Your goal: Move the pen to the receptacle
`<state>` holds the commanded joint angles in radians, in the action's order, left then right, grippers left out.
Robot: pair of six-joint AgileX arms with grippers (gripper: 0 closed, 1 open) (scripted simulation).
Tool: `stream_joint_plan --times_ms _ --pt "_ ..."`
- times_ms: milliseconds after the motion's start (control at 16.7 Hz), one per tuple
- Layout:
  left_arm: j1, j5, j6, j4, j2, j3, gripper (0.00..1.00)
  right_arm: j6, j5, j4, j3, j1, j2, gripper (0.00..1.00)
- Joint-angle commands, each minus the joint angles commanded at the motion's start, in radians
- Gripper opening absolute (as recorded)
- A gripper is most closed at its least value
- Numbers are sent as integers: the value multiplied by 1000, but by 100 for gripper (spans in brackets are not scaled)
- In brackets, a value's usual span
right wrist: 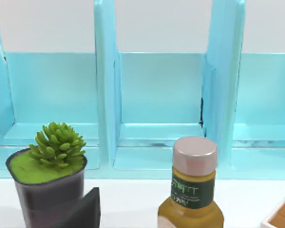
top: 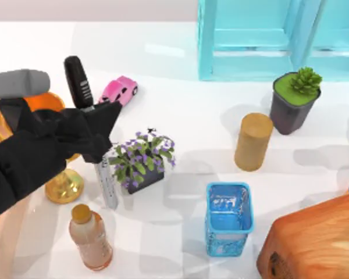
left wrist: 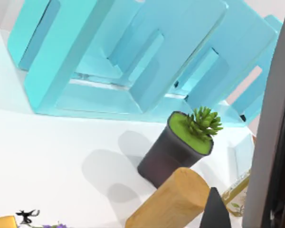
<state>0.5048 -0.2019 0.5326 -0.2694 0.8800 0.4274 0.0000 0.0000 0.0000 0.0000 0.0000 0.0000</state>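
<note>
held up off the desk in the left gripper at the top view's left, the pen (top: 92,125) runs lengthwise from its black ribbed cap at the far end to the grey-white printed barrel that reaches toward the bottle (top: 90,236), passing just beside the purple flower pot (top: 141,161). the left gripper (top: 99,131) sits right over the pen's middle, its dark fingers crossing that long axis and closed on the barrel. this arm is by far the nearer one. the tray (top: 3,232) shows as a peach strip at the left edge, beyond the gold trophy (top: 61,183), so the carry would be short.
</note>
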Motion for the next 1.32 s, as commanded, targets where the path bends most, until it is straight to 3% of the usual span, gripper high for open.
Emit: stream_joint_plan --times_ms 360,600,840,1320 --pt "-57 -34 -40 -29 22 41 0 0 0 0 0 0 0 100" --pt "-235 -209 -164 -111 94 146 0 0 0 0 0 0 0 100" --pt "-449 -534 -319 -222 215 265 0 0 0 0 0 0 0 100" --pt "-890 -1356 -574 -401 582 436 0 0 0 0 0 0 0 100"
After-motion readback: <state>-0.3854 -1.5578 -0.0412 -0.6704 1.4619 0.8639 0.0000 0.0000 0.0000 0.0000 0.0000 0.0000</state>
